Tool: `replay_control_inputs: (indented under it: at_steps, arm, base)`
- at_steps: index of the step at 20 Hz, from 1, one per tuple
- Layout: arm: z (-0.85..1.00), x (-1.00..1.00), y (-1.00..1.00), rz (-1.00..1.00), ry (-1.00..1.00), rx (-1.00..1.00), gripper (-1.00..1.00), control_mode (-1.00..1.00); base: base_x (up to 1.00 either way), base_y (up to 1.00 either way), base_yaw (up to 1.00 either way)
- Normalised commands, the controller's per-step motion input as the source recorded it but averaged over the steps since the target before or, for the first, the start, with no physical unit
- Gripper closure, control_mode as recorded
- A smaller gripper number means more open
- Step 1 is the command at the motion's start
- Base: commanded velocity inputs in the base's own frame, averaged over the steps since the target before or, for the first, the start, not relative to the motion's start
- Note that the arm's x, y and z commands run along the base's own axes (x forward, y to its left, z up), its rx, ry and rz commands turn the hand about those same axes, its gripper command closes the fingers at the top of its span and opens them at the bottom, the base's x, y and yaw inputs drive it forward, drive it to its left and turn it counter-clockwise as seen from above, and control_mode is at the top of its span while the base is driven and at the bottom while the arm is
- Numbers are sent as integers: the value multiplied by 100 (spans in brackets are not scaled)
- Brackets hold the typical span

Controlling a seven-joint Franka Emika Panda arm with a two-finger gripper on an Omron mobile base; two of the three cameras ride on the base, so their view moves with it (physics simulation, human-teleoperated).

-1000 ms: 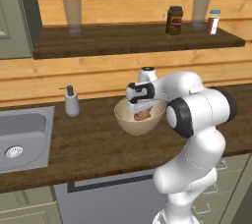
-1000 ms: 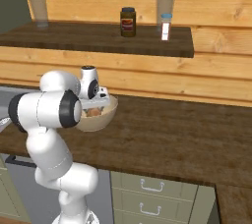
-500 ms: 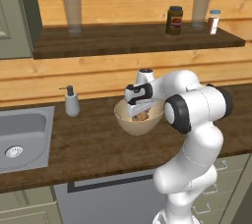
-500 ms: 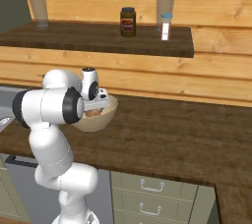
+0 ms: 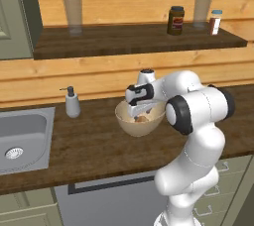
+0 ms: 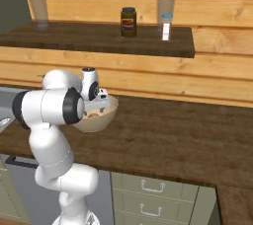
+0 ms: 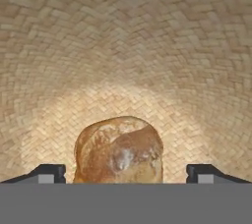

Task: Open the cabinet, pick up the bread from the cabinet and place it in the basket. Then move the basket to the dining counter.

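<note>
Since a second ago the hand [image 7: 126, 173] has spread its fingers, which now stand well apart on either side of the bread [image 7: 119, 150] without touching it, so the roll looks let go. It lies on the bottom of the basket [image 5: 130, 125], which sits on the dark wood surface [image 5: 89, 145] right of the sink [image 5: 20, 138]. The hand hangs low inside the rim, presumably for a gentle drop, and carrying the basket to the dining counter remains.
</note>
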Motion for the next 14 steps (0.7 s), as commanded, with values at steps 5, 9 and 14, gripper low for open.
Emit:
replay_control_inputs:
  at_steps: [5,9,14]
  arm:
    - [24,-10,0,0,-10,5,-100,-100]
    - [26,-24,-3,-4,-21,7,-100,-100]
    - [24,-40,-12,-7,-33,10,-100,-100]
  base:
    - [0,0,0]
    - [0,0,0]
    - [0,0,0]
